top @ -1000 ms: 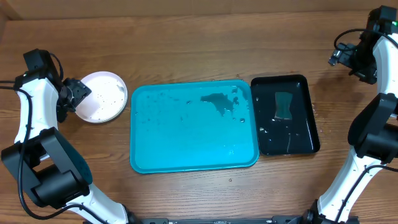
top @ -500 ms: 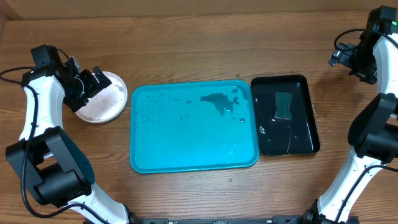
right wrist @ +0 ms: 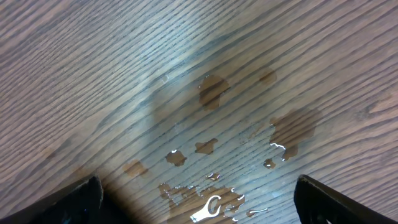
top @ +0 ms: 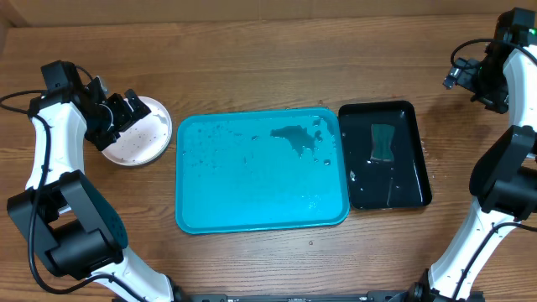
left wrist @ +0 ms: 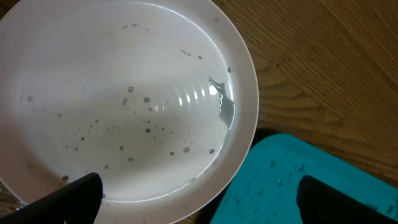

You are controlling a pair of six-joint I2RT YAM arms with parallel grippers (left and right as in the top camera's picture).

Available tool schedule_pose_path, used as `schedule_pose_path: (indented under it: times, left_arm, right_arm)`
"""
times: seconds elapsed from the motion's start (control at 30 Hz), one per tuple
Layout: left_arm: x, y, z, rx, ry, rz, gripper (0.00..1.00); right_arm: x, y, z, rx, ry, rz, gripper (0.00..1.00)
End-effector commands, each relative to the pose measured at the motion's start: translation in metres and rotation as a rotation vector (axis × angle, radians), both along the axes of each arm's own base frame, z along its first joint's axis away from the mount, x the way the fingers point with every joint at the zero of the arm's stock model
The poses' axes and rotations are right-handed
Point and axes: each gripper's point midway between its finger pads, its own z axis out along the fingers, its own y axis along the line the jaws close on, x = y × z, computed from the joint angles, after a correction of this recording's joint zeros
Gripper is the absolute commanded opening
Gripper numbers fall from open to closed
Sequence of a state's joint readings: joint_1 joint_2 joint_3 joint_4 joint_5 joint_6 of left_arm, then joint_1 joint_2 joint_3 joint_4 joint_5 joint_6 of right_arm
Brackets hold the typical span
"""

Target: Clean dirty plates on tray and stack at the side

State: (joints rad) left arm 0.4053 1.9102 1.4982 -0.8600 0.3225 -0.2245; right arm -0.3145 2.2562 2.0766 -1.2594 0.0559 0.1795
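Note:
A white plate (top: pixel 141 132) with dark specks and a little water lies on the wood, left of the turquoise tray (top: pixel 260 172). It fills the left wrist view (left wrist: pixel 124 87), with the tray's wet corner (left wrist: pixel 311 186) beside it. The tray holds only water. No green-rimmed or teal-rimmed plate shows. My left gripper (top: pixel 120 115) hovers over the plate's left part, open and empty, jaws spread over the plate's rim and the tray corner (left wrist: pixel 199 208). My right gripper (top: pixel 459 77) is far right at the back, open over bare wet wood (right wrist: pixel 205 208).
A black glossy tray (top: pixel 384 155) with water and a grey-green sponge (top: pixel 383 141) stands right of the turquoise tray. Water drops (right wrist: pixel 214 90) lie on the wood under the right gripper. The table's far edge runs along the top.
The left gripper moved from the plate's left edge up and right over the plate a second ago, then stayed still. The right arm has not moved.

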Motion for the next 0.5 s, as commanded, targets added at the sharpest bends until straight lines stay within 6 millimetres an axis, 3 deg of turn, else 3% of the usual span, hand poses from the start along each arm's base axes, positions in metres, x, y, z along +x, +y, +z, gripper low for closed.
schedule_pose_path:
  times: [0.0, 0.3, 0.47]
  left_arm:
    - [0.0, -0.003, 0.0, -0.005, -0.01, -0.033, 1.0]
    - [0.0, -0.003, 0.0, -0.005, -0.01, -0.033, 1.0]
    - [0.0, -0.004, 0.0, -0.005, -0.009, -0.033, 1.0]
  right_arm:
    - [0.003, -0.005, 0.019, -0.017, -0.046, -0.012, 1.0]
    - [0.004, -0.005, 0.018, -0.017, -0.045, -0.011, 1.0]
    - [0.01, 0.019, 0.056, -0.038, -0.121, 0.04, 1.0]
